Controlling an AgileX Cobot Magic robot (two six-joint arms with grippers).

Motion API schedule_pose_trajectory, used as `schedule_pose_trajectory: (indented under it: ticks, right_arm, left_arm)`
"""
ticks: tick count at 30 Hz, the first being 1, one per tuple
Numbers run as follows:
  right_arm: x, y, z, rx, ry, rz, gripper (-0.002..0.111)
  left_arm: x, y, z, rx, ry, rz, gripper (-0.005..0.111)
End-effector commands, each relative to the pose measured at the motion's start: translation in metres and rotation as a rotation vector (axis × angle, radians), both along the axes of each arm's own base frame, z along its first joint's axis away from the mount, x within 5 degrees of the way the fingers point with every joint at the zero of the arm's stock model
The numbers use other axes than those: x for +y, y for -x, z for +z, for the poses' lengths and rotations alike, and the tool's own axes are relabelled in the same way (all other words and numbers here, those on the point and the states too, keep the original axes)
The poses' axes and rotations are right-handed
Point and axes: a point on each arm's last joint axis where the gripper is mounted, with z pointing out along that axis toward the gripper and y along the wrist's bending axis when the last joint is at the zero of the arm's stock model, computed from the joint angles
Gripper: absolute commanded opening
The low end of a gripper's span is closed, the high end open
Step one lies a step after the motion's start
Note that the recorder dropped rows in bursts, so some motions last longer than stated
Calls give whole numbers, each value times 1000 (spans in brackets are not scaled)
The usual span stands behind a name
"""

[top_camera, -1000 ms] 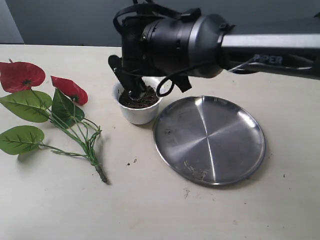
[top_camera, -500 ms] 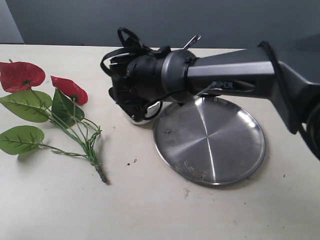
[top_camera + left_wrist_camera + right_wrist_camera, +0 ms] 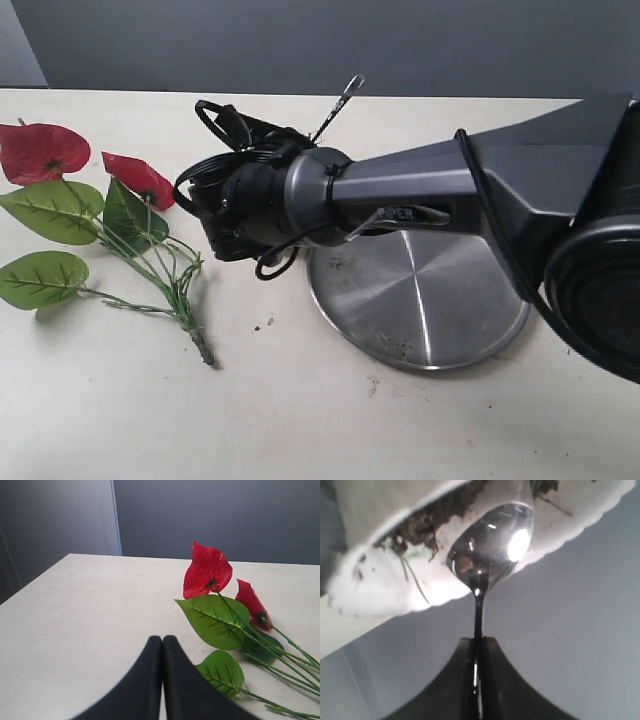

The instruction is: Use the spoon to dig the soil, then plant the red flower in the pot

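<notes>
Now, in the exterior view, the right arm is reaching across the middle of the bench (image 3: pixel 300 420), and its dark wrist is covering the pot, so neither the pot nor the right tool's fingers are showing here. Only the thin end of the spoon (image 3: pixel 340 105) handle is sticking up and away behind the wrist. A round steel plate (image 3: pixel 440 310) is lying on the bench just right of that wrist, partly under the arm. The red flower (image 3: pixel 60 165) is lying flat on the left side of the bench, its red blooms toward the far left, its green leaves below them and its bundled stems pointing toward the near middle, the right bloom showing right beside the arm's wrist cables. In the left wrist view, the left tool (image 3: pixel 162 645) is hanging with its two black fingers pressed together on nothing, and the red flower (image 3: pixel 207 572) is lying on the bench beyond it. In the right wrist view, the right tool (image 3: pixel 477 647) is clamping the spoon (image 3: pixel 490 545) by its thin handle, while the shiny bowl is lying against the scalloped rim of the white pot (image 3: pixel 395 587), with the dark crumbly soil (image 3: pixel 425 525) showing inside the pot just beside the bowl.
</notes>
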Motion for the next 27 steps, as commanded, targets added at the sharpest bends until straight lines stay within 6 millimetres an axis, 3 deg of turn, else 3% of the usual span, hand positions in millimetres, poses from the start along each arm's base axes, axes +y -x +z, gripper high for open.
schedule_pose_trajectory:
  ticks: [1, 7, 15, 22, 27]
  right_arm:
    - [-12, -6, 27, -99, 8, -69, -1]
    - [-11, -5, 46, -103, -74, -41, -1]
    - [-6, 3, 26, 70, -166, -55, -1]
    - [-7, 1, -6, 71, -35, -90, -1]
    - [-8, -5, 7, -94, -57, -120, -1]
  left_arm:
    - [0, 0, 0, -7, -1, -4, 0]
    - [0, 0, 0, -7, -1, -4, 0]
    - [0, 0, -1, -5, -1, -3, 0]
    - [0, 0, -1, -5, -1, -3, 0]
    - [0, 0, -1, -5, -1, -3, 0]
